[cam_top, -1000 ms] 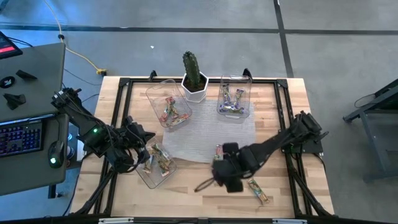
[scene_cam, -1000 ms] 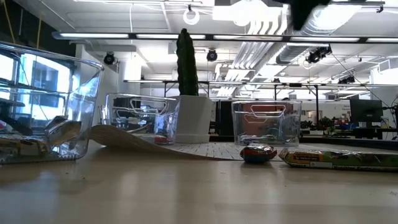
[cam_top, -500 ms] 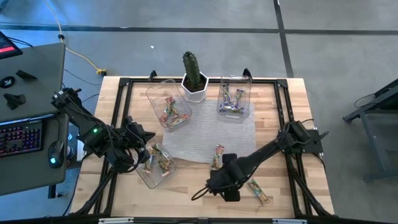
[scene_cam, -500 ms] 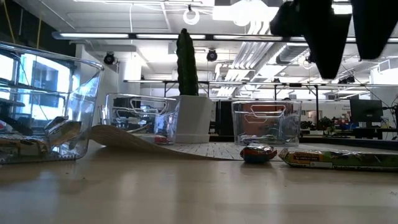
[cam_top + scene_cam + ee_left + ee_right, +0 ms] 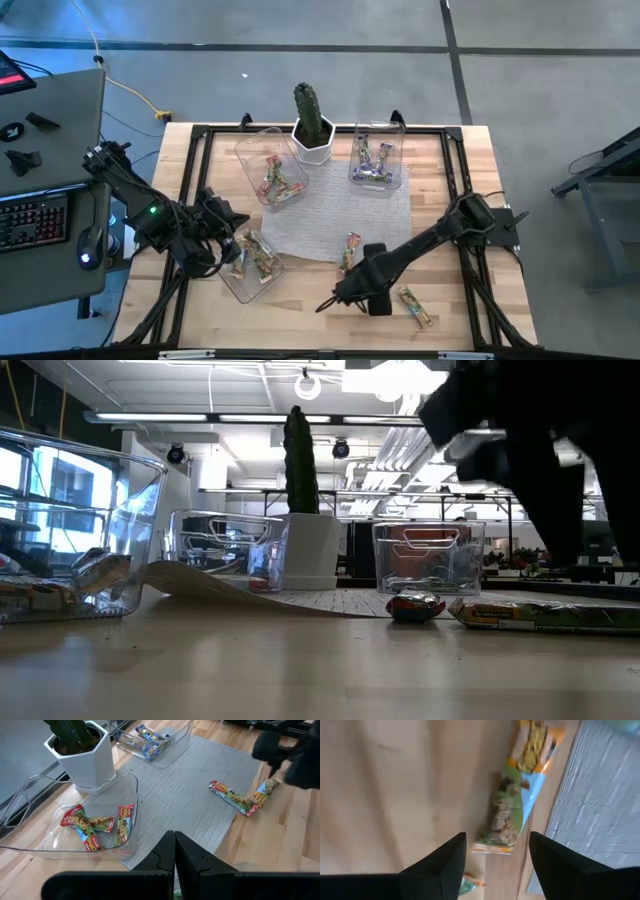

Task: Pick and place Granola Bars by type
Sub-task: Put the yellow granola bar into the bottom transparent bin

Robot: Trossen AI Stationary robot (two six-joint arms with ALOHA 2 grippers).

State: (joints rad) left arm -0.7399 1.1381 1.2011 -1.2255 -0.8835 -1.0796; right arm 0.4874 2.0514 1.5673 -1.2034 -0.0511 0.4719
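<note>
A green-yellow granola bar (image 5: 512, 815) lies on the wood by the grey mat's near edge (image 5: 346, 258). An orange-ended bar (image 5: 536, 740) lies just beyond it. My right gripper (image 5: 495, 855) hangs open above the green bar, pointing down, one finger to each side and clear of it. Another bar (image 5: 415, 307) lies on the wood to its right. My left gripper (image 5: 174, 851) is shut and holds nothing, above the near-left tub (image 5: 250, 265). In the low view the right gripper (image 5: 585, 510) is dark and close to the table.
Three clear tubs stand here: one with red bars (image 5: 272, 178), one with purple bars (image 5: 377, 158), and the near-left one with green bars. A potted cactus (image 5: 311, 122) stands at the far edge between the two far tubs. The mat (image 5: 345, 205) covers the table's middle.
My right gripper has come down toward the table over the green bar and has tipped until it points straight down. The bars and tubs lie as before.
</note>
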